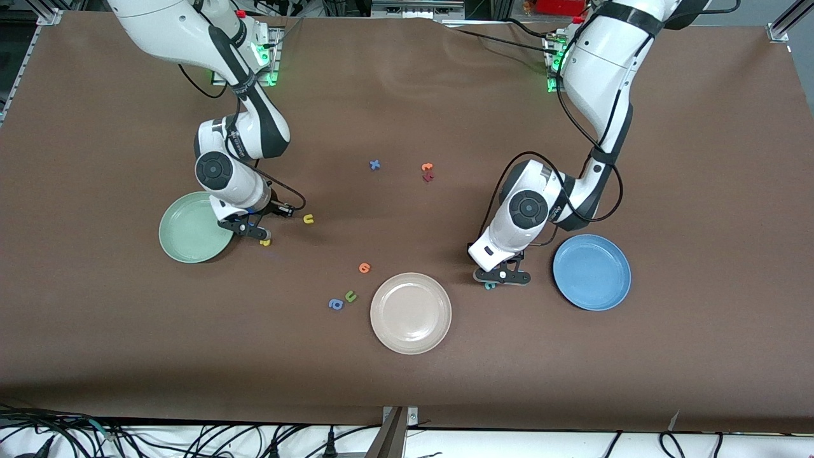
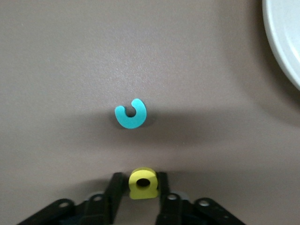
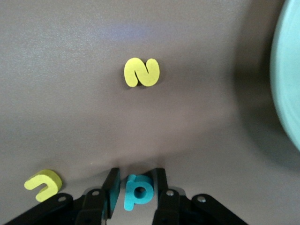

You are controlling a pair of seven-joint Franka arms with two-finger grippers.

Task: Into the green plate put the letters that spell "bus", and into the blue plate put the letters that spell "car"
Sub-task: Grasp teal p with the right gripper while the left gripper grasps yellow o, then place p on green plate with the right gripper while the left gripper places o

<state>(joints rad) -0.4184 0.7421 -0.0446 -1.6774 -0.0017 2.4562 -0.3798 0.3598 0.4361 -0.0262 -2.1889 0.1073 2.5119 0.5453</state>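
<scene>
— Where do we have the left claw (image 2: 142, 183)?
— Low over the surface beside the blue plate (image 1: 592, 272), closing on the yellow "a" (image 2: 142, 183); the teal "c" (image 2: 131, 114) lies free.
— And the right claw (image 3: 136, 187)?
— Bent down beside the green plate (image 1: 191, 228), closing on the teal "b" (image 3: 138, 191).

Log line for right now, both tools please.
left tool closing on yellow "a" beside blue plate | right tool closing on teal "b" beside green plate
</scene>
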